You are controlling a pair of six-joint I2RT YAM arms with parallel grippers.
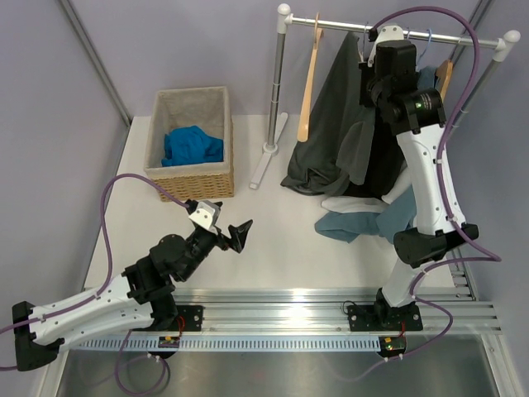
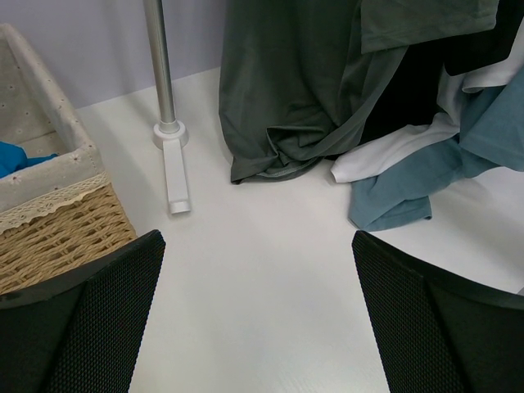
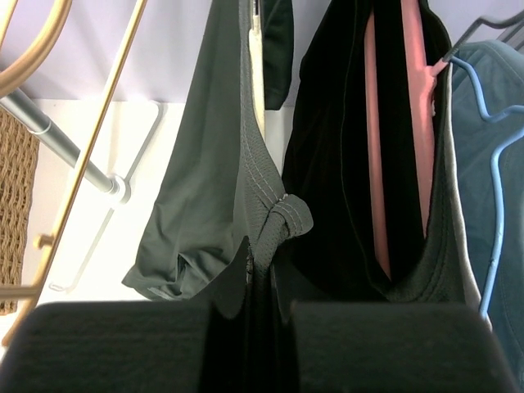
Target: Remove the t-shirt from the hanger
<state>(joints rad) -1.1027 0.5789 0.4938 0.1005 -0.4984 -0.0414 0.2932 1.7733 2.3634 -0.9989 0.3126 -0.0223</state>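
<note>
A dark grey t-shirt (image 1: 331,132) hangs from the rail (image 1: 463,37) at the back right, its lower part bunched on the table. In the right wrist view a pale hanger (image 3: 258,74) shows at the top of the t-shirt (image 3: 205,188). My right gripper (image 3: 266,274) is up at the rail (image 1: 376,50), shut on a stitched fold of the grey t-shirt's edge. My left gripper (image 1: 233,234) hovers well above the table at centre left, open, with nothing between its fingers (image 2: 90,319). From there the grey t-shirt (image 2: 286,90) lies ahead.
An empty wooden hanger (image 1: 310,83) hangs left of the t-shirt. To its right are a black garment on a pink hanger (image 3: 413,123) and a teal one on a blue hanger (image 3: 495,164). White and teal cloth (image 1: 355,219) lies on the table. A wicker basket (image 1: 188,178) holds blue cloth.
</note>
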